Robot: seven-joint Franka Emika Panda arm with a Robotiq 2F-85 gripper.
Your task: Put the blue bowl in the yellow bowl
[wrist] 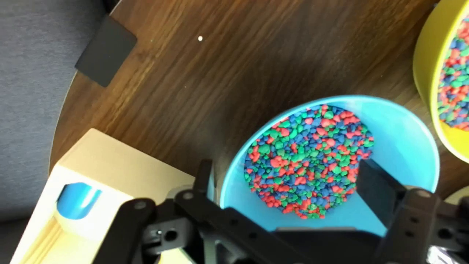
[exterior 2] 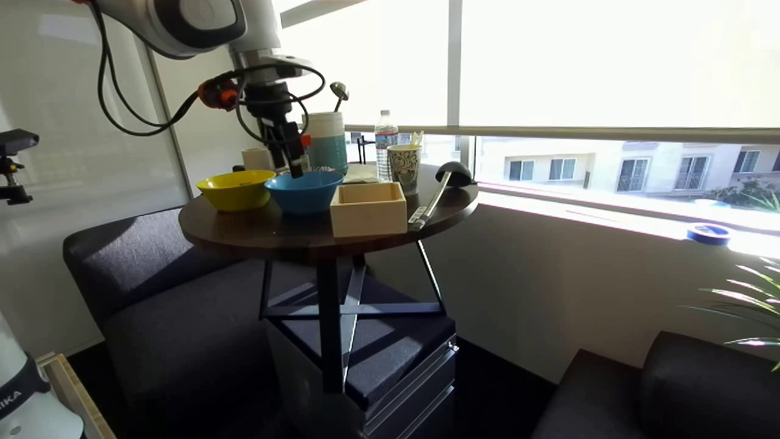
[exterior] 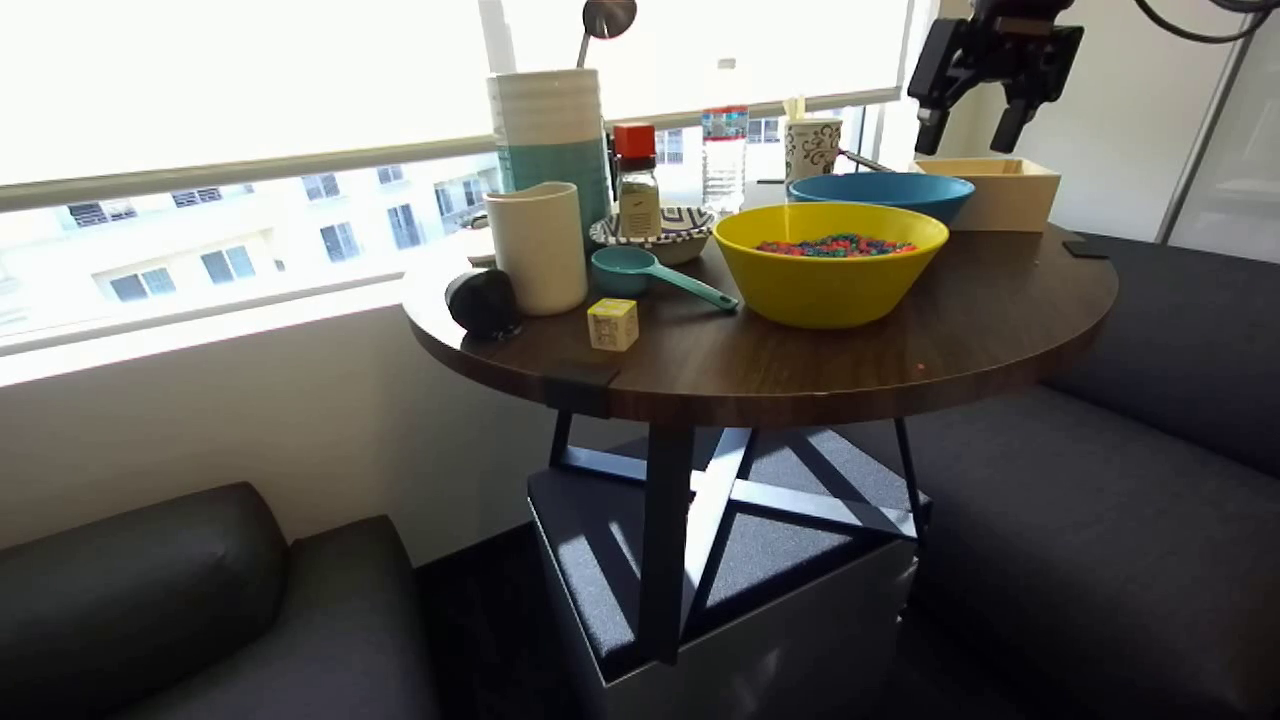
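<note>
One table (exterior: pixel 1010 300): round, dark wood grain, dark legs.
One arm (exterior 2: pixel 259 27): white, cabled, reaching over the table.
One yellow bowl (exterior: pixel 830 285): wide, upright on the table.
One blue bowl (exterior 2: pixel 304 198): upright on the table, just beside the yellow bowl and outside it.
One vase (exterior: pixel 550 140): white over teal, a round-headed utensil (exterior 2: pixel 339 92) rising from it.
One box (exterior 2: pixel 368 216): pale, open-topped, near the blue bowl.
One gripper (exterior: pixel 968 132): black, jaws spread wide, holding nothing, raised above the edge of the blue bowl; in the wrist view one jaw shows over the inside, the opposite one past the rim.
One ladle (exterior 2: pixel 435 198): dark head, handle end just beside the box.
One bottle (exterior 2: pixel 385 146): clear, labelled, upright.
One white cup (exterior: pixel 540 250): tall, uneven rim.
One patterned bowl (exterior: pixel 680 238): shallow.
One paper cup (exterior 2: pixel 403 167): swirl print, upright.
One scoop (exterior: pixel 622 272): teal, handle pointing toward the yellow bowl.
One jar (exterior: pixel 638 195): red lid; in or behind the patterned bowl, cannot tell.
One cube (exterior: pixel 613 325): yellow top, near the scoop.
Granules (wrist: pixel 307 161): red, green, blue, loose in the blue bowl and the yellow bowl.
</note>
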